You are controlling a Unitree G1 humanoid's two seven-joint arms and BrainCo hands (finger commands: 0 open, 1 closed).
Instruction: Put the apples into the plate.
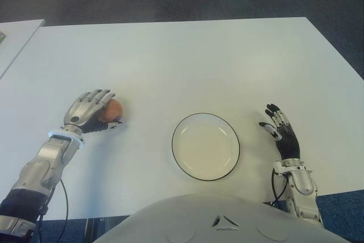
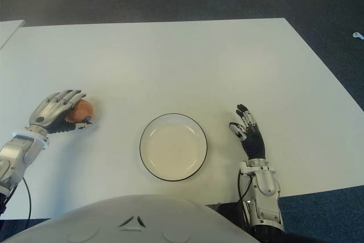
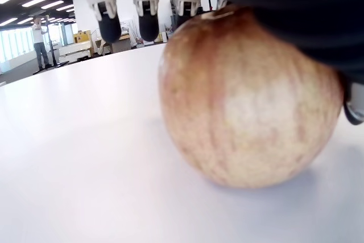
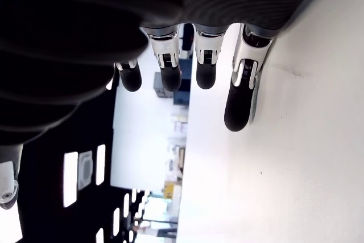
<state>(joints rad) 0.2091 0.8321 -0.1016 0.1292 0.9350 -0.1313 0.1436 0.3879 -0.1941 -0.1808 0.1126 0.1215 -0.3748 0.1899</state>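
— Under the left hand (image 1: 91, 109): one apple (image 1: 112, 110), reddish-orange with pale yellow streaks, sitting on the white table (image 1: 187, 66).

— Grasped?

— Draped over by the fingers (image 3: 147, 4), tips hanging past it; thumb at its side, but no telling whether truly gripped. Only visible in the left wrist view: stem dimple and blotchy skin.

— Beside the right hand (image 1: 280, 131)?

— White plate (image 1: 181, 125), dark-rimmed. Fingers straight, holding nothing.

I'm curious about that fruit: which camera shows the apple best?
The left wrist view: the apple fills the picture, its streaked skin plain, on the table. Both eye views show it small, half hidden under the left hand. The right wrist view misses it.
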